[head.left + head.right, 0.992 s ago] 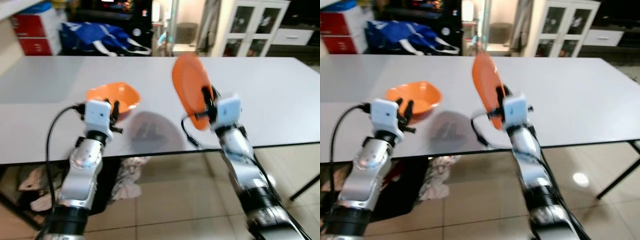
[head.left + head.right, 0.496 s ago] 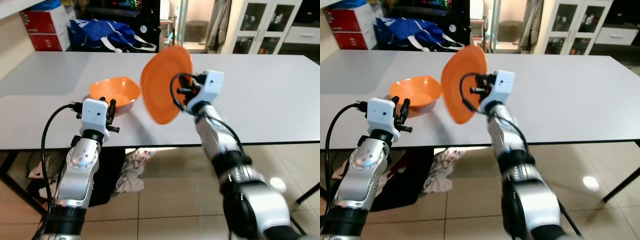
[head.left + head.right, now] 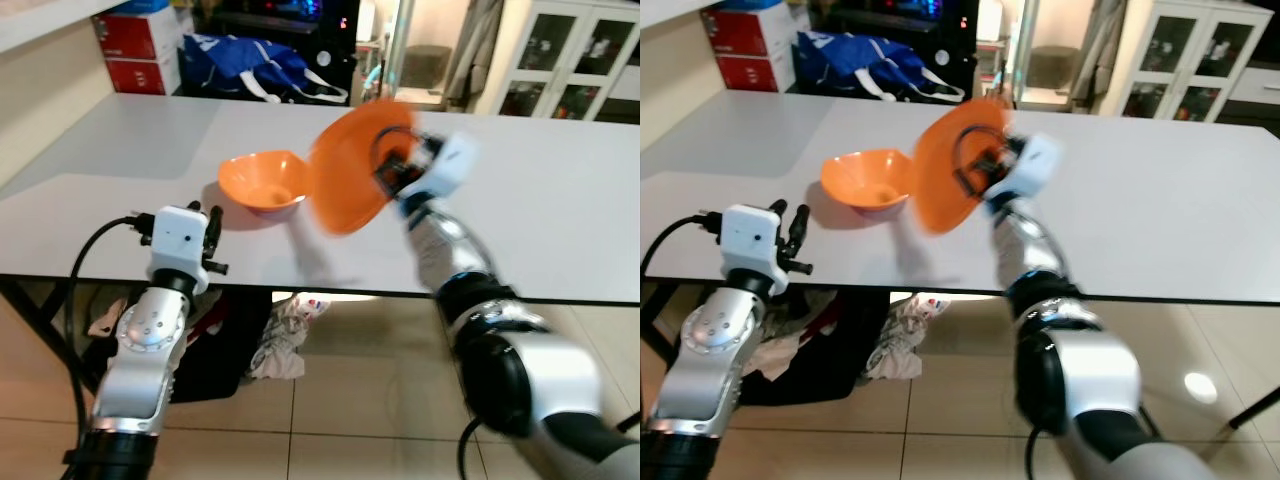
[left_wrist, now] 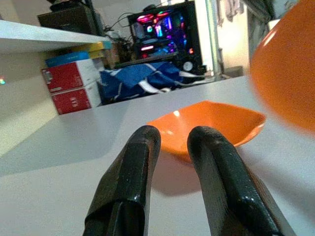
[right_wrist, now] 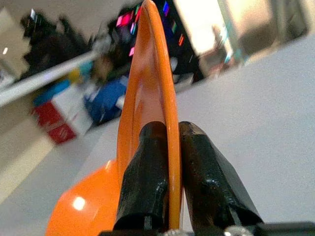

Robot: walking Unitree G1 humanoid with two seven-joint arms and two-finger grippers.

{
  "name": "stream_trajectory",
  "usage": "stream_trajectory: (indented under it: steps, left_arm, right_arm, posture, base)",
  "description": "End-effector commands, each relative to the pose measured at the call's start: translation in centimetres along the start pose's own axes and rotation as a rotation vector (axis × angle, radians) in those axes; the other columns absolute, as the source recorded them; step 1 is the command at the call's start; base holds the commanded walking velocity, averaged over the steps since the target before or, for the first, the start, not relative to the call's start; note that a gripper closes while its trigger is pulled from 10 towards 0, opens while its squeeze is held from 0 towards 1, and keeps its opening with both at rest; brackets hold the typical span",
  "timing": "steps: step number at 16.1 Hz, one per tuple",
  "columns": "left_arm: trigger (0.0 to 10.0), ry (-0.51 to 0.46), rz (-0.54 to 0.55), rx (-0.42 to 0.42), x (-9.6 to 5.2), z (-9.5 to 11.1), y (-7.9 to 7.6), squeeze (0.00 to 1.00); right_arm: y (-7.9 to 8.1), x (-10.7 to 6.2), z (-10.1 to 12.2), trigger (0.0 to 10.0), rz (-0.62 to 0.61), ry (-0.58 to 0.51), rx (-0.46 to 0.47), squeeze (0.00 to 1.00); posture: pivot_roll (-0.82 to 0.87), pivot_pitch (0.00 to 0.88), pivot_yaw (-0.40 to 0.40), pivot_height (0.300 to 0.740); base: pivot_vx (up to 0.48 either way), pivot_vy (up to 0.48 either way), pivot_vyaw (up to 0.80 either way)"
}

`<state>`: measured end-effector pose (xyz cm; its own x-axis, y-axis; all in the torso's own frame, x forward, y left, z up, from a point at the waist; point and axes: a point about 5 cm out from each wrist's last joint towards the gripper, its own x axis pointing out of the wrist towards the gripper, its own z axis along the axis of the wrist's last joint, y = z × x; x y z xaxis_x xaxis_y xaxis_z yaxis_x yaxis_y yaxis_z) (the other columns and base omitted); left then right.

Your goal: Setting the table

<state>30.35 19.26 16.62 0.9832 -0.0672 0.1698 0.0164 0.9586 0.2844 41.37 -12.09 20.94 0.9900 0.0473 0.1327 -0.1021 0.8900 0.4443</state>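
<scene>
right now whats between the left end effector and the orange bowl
Nothing: in the left wrist view, only bare white table lies between the left end effector and the orange bowl.

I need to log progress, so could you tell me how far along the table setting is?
Done: the orange bowl sits on the white table. In hand: the right gripper is shut on the orange plate, held tilted above the table beside the bowl. Left: setting the plate down. The left gripper holds nothing.

This is a lived-in home. A long white bench point(image 3: 560, 210) stands on a beige tiled floor point(image 3: 330, 400), with a white glass-door cabinet point(image 3: 560, 80) behind. A blue fabric bag point(image 3: 240, 62), red storage boxes point(image 3: 135, 45) and a glowing computer tower point(image 4: 165, 32) crowd the far side.
</scene>
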Motion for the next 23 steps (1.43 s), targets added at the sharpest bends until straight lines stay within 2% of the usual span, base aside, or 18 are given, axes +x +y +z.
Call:
stream_trajectory:
  steps: [1, 3, 4, 7, 9, 12, 14, 16, 19, 20, 23]
  left_arm:
    - [10.0, -0.006, -0.01, 0.007, -0.1, 0.3, 0.1, 0.0]
    - [10.0, -0.003, -0.019, 0.007, -0.1, 0.3, -0.1, 0.0]
    - [10.0, -0.003, -0.022, 0.007, 0.0, 0.3, -0.2, 0.0]
    - [10.0, -0.001, -0.038, 0.007, 0.0, 0.4, -0.4, 0.0]
    - [10.0, 0.004, -0.047, 0.013, -0.3, 0.5, -0.2, 0.0]
    - [10.0, 0.013, -0.052, 0.022, -0.9, 0.5, 0.1, 0.0]
    - [10.0, 0.02, -0.053, 0.024, -1.2, 0.5, 0.1, 0.0]
    - [10.0, 0.022, -0.053, 0.021, -1.2, 0.6, 0.0, 0.0]
    - [10.0, 0.024, -0.051, 0.009, -1.3, 0.6, -0.3, 0.0]
    - [10.0, 0.026, -0.05, 0.008, -1.3, 0.6, -0.3, 0.0]
    - [10.0, 0.03, -0.044, 0.005, -1.5, 0.6, -0.3, 0.0]
  right_arm:
    - [0.4, 0.6, 2.7, 0.0, 0.002, -0.113, -0.015, 0.0]
    - [0.3, 0.9, 4.9, 0.0, 0.018, -0.203, -0.038, 0.0]
    - [0.1, 0.9, 5.1, 0.0, 0.011, -0.204, -0.04, 0.0]
    - [-2.3, 0.6, 4.4, 0.0, -0.1, -0.162, 0.013, 0.0]
    - [-4.5, 0.0, 3.3, 0.0, -0.209, -0.115, 0.077, 0.0]
    - [-6.0, -0.7, 1.9, 0.0, -0.285, -0.065, 0.107, 0.0]
    - [-6.1, -1.1, 0.1, 0.0, -0.298, 0.003, 0.143, 0.0]
    - [-5.4, -1.3, -1.4, 0.0, -0.278, 0.061, 0.152, 0.0]
    - [-4.2, -1.6, -3.1, 0.0, -0.231, 0.16, 0.085, 0.0]
    - [-4.3, -1.8, -3.7, 0.0, -0.23, 0.199, 0.044, 0.0]
    - [-4.5, -2.1, -4.4, 0.0, -0.235, 0.235, -0.004, 0.0]
  posture:
    - [0.14, 0.0, -0.036, 0.74]
    - [0.12, 0.0, -0.03, 0.74]
    - [0.12, 0.0, -0.028, 0.74]
    - [0.12, 0.0, -0.017, 0.74]
    - [0.14, 0.0, -0.01, 0.74]
    - [0.15, 0.0, -0.004, 0.74]
    - [0.16, 0.0, -0.009, 0.74]
    - [0.15, 0.0, -0.013, 0.74]
    - [0.15, 0.0, -0.022, 0.74]
    - [0.15, 0.0, -0.026, 0.74]
    - [0.15, 0.0, -0.031, 0.74]
  base:
    - [0.0, 0.0, 0.0]
    - [0.0, 0.0, 0.0]
    - [0.0, 0.0, 0.0]
    - [0.0, 0.0, 0.0]
    - [0.0, 0.0, 0.0]
    - [0.0, 0.0, 0.0]
    - [0.0, 0.0, 0.0]
    - [0.0, 0.0, 0.0]
    - [0.0, 0.0, 0.0]
    - [0.0, 0.0, 0.0]
    - [0.0, 0.0, 0.0]
